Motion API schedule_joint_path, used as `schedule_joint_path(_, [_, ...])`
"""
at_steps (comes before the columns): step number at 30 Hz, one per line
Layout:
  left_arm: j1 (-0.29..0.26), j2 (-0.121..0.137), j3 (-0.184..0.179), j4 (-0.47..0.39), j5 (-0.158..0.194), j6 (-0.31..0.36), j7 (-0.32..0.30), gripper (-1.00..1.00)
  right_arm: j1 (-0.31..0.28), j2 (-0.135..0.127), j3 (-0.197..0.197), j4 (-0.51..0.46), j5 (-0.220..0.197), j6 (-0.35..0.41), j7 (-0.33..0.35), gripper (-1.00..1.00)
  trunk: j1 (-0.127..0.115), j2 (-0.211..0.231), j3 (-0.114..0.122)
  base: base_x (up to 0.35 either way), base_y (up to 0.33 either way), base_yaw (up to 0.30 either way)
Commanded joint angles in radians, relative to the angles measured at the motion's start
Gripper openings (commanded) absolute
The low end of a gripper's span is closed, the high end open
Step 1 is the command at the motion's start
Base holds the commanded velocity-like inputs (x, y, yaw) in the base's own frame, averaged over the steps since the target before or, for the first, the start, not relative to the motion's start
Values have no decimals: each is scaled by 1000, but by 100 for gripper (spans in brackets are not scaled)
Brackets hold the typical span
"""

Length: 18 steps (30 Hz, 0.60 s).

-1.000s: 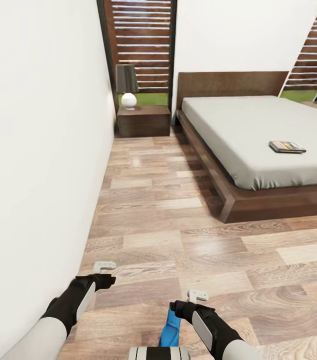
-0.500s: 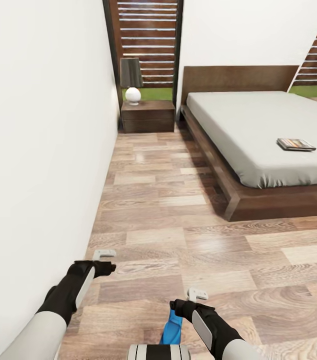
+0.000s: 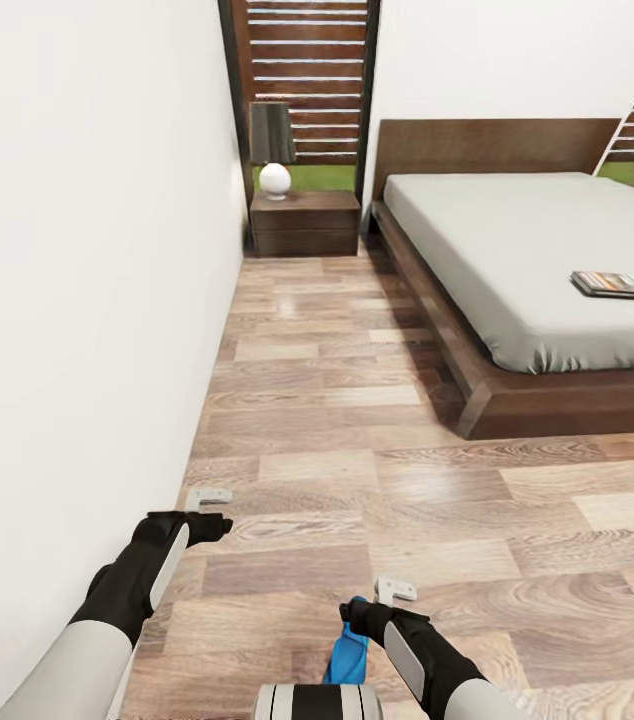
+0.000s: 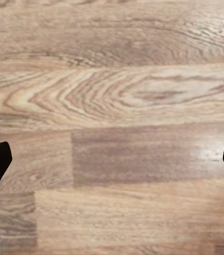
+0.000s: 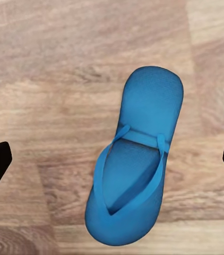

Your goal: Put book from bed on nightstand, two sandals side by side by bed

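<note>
The book (image 3: 612, 284) lies flat on the white mattress of the bed (image 3: 517, 240), near its foot end. A dark wood nightstand (image 3: 305, 222) stands against the far wall, left of the headboard. One blue sandal (image 3: 347, 655) (image 5: 136, 164) lies on the plank floor right in front of my base. My right gripper (image 3: 395, 590) (image 5: 112, 164) hovers open above it, a finger on either side and apart from it. My left gripper (image 3: 207, 497) (image 4: 112, 162) is open over bare floor close to the left wall.
A white wall (image 3: 87, 300) runs close along my left. A lamp (image 3: 273, 150) with a dark shade stands on the nightstand. A strip of wood floor (image 3: 327, 380) leads between the wall and the bed's dark frame (image 3: 477, 395).
The whole view has swung left and a little forward, so the bed, book and nightstand sit further right in the picture. Both grippers stay open and hold about the same pose.
</note>
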State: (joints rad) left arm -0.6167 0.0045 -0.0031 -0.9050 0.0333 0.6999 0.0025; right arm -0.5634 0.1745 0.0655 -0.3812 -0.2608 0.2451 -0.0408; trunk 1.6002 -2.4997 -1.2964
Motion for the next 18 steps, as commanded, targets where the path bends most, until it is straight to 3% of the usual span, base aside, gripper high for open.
schedule_joint_path(1, [0, 0, -1, -2, 3, 5, 1, 100, 0, 0, 4, -1, -7, 4, -4, 100, 0, 0, -2, 0, 0, 76])
schedule_joint_path(18, [0, -3, -6, 3, 3, 4, 3, 100, 2, 0, 4, -2, -5, -4, 2, 100, 0, 0, -20, 0, 0, 56])
